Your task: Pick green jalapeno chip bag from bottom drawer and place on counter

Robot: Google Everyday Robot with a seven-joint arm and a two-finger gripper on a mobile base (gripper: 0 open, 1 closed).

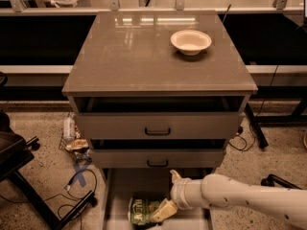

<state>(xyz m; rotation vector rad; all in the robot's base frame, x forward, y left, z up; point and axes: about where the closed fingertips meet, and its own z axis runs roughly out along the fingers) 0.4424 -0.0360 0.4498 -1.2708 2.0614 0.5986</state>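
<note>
The green jalapeno chip bag (pixel 143 211) lies in the open bottom drawer (pixel 118 195), near the bottom edge of the camera view. My gripper (pixel 163 212) comes in from the right on a white arm and is down in the drawer, right at the bag's right side. One pale finger (pixel 165 210) overlaps the bag's edge; whether it touches the bag does not show. The counter (pixel 129 56) is the glossy grey-brown top of the cabinet, above the drawers.
A white bowl (pixel 191 41) stands on the counter's far right. Two upper drawers with black handles (pixel 157 132) sit slightly open above the bottom drawer. Cables, a bottle and clutter (pixel 74 143) lie on the floor at left, next to a black chair base (pixel 29 186).
</note>
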